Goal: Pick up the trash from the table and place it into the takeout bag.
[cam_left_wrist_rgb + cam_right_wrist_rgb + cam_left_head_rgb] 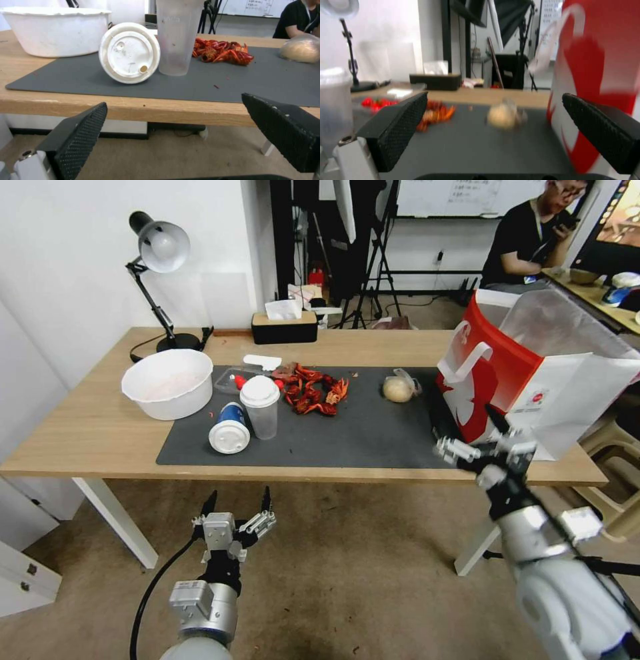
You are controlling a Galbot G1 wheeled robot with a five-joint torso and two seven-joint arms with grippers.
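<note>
On the dark mat of the table (93,433) a blue cup (229,430) lies on its side, its white lid (130,52) facing the front edge. A clear cup (260,407) (175,37) with a white lid stands upright beside it. A small beige wrapped ball (398,388) (505,116) rests further right, near the takeout bag (527,380) (596,87), which stands open at the table's right end. My left gripper (237,503) (173,101) hangs open below the front edge, in front of the cups. My right gripper (467,428) (495,96) is open, empty, over the mat's front right corner beside the bag.
A large white bowl (170,383) (56,30) sits at the mat's left end. Red crayfish shells (310,390) (221,51) lie mid-mat. A desk lamp (160,253) and black tissue box (283,327) stand at the back. A person sits beyond the bag.
</note>
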